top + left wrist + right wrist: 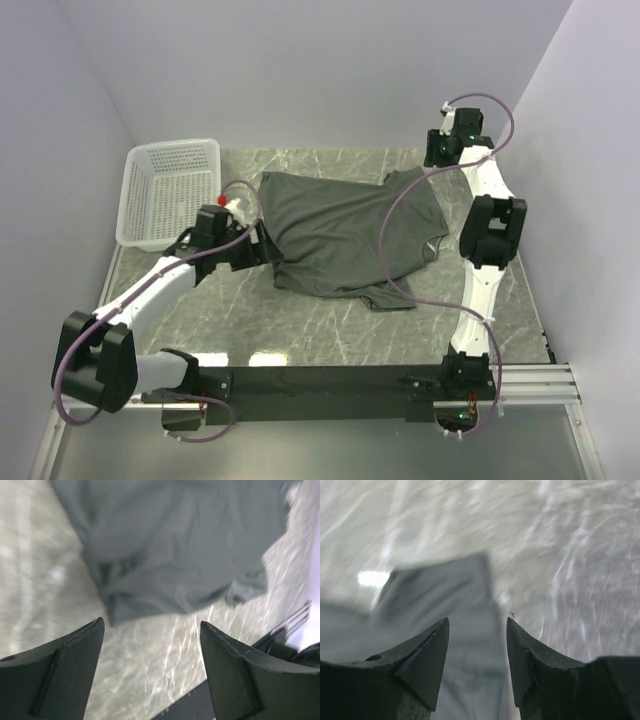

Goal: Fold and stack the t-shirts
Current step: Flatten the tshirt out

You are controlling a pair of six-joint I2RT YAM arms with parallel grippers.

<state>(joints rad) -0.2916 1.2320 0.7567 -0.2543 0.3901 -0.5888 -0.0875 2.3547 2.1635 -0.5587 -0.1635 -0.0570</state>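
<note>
At the near edge a black rail [320, 382] carries both arm bases on the grey marbled desk [300, 325]. The left claw [150, 625] stands spread wide and empty, just beside the rumpled left edge of the t-shirt [335, 225]. This soft, plain charcoal shirt lies crumpled mid-desk, with a pale cable [384, 235] looping across its right side. Farther left sits a white mesh basket [172, 146]. Farthest away, the right claw [477, 622] hangs released over a blurred sleeve.

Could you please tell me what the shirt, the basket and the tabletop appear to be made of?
Shirt: soft matte grey fabric; it wrinkles and drapes.
Basket: white plastic, probably; stiff perforated walls.
Tabletop: marble-look, glossy; pale veins and glare, perhaps only a printed surface.
</note>
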